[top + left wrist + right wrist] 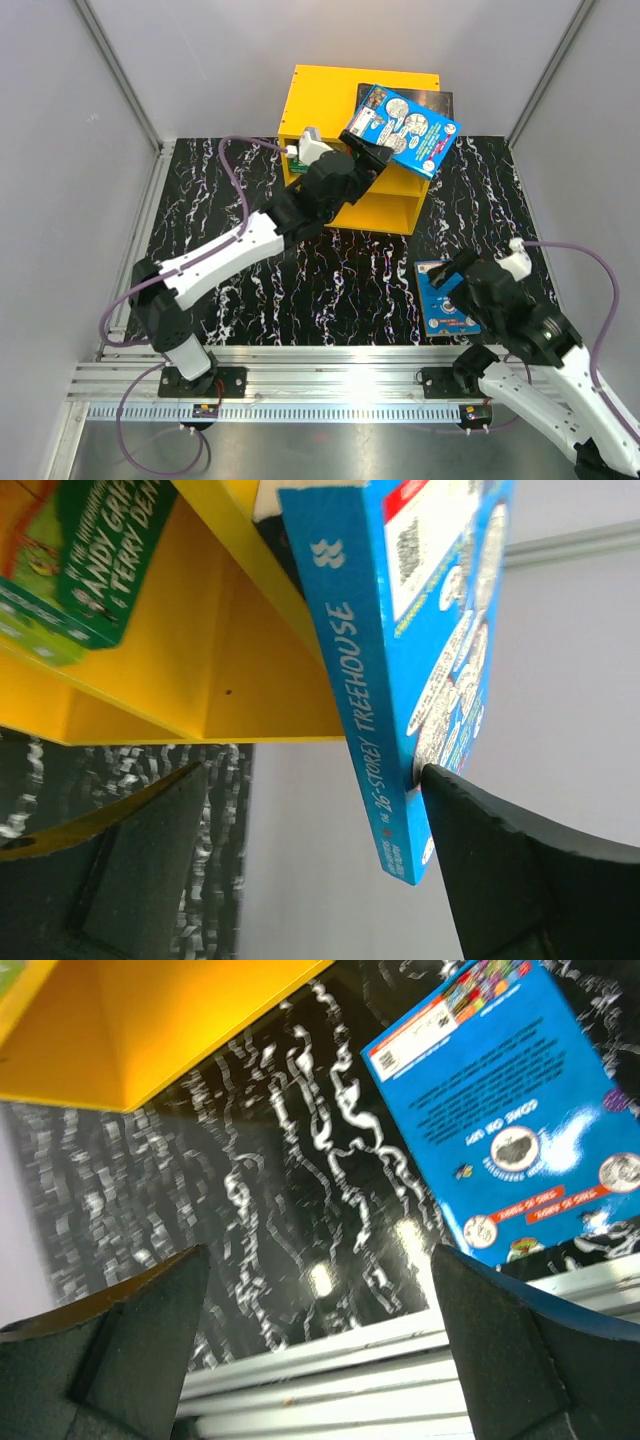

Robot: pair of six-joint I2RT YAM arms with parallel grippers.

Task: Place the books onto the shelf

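Black, white-veined tabletop (pixel 330 290) fills the grey-walled booth, and your bright yellow wooden shelf unit (pixel 330 95) stands at its far middle. From above you see a bright blue cartoon-covered paperback (pixel 405 125) lying askew on the shelf's flat top. It overhangs the right edge, with a dark paperback (pixel 440 100) partly under it. The left wrist camera gives you what the overhead view hides. It shows the blue book's spine, reading "26-Storey Treehouse", and two green illustrated paperbacks (pixel 80 560) one on top of the other on a yellow board of the shelf. You cannot tell from there which compartment they are in.

Your left gripper (pixel 312 770) stands wide open around that blue paperback's overhanging corner. Its right finger (pixel 520 880) touches the cover's edge and its left finger (pixel 140 860) is well apart from the spine, so nothing is clamped. The left arm reaches far forward and to the right, with its wrist at the shelf's front.

The right wrist view shows you, close up, the back cover of a second bright blue paperback (pixel 520 1110). It lies flat on the tabletop near the aluminium front rail (pixel 330 365). The book is just beyond the right finger of your right gripper (pixel 320 1250), not between the fingers, which are spread wide over bare tabletop. The right arm is folded low at the near right.
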